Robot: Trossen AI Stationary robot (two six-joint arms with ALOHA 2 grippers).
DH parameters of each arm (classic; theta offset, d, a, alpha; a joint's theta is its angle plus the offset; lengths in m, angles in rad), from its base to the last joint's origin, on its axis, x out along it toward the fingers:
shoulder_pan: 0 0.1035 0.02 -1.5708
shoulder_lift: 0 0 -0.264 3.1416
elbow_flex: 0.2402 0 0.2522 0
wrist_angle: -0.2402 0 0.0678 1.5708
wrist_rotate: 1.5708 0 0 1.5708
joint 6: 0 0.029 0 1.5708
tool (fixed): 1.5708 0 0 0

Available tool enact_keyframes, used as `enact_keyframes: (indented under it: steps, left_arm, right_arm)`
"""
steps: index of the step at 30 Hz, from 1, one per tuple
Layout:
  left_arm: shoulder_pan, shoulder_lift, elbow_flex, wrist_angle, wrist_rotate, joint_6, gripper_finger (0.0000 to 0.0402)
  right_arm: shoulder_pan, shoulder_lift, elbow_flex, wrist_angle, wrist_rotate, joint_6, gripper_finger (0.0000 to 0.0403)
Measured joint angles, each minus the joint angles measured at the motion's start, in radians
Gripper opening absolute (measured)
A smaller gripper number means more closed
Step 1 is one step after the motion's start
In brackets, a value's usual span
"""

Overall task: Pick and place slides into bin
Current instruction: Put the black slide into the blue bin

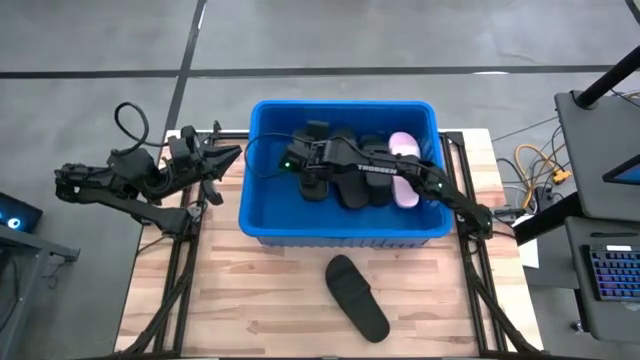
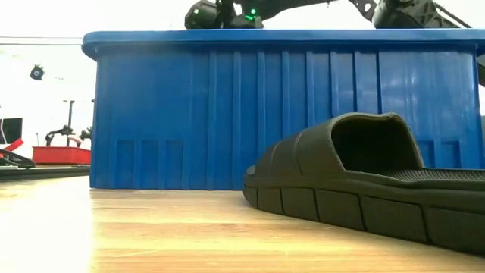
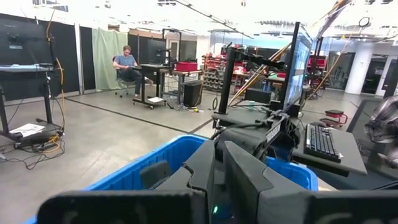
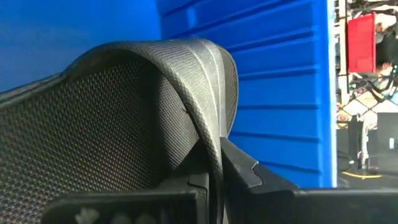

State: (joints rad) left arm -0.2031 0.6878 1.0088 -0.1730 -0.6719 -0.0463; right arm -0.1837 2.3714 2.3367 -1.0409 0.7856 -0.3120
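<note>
in the upper centre of the frame, over the bin [image 1: 262, 215], the right gripper [image 4: 214, 180] is holding a black slide [image 4: 124, 124] in pinched fingers; releasing comes next, while the left gripper [image 1: 225, 158] is waiting closed.

Bright even light, blown-out low background

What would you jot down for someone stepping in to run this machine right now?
Right gripper: inside the bin, shut on the strap of a black slide.
Left gripper: shut, empty, parked off the bin's left side.
Done: several black slides and a pink slide lie in the bin.
Left: release the held slide, then fetch the last black slide on the table, in front of the bin.
</note>
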Motion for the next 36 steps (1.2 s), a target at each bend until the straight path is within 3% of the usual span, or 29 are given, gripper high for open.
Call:
enact_keyframes:
  steps: [10,22,36]
  left_arm:
    - [0.000,-0.004,0.000,-0.001,0.000,0.000,0.0020]
    - [0.000,-0.005,0.000,-0.001,-0.019,0.001,0.0020]
    - [0.000,-0.003,0.000,0.000,-0.019,0.000,0.0020]
  right_arm:
    - [-0.016,0.031,0.000,0.036,-0.008,-0.062,0.0012]
    - [-0.020,0.021,0.019,0.049,-0.008,0.113,0.0013]
    - [-0.026,0.065,0.005,0.123,-0.007,0.076,0.0013]
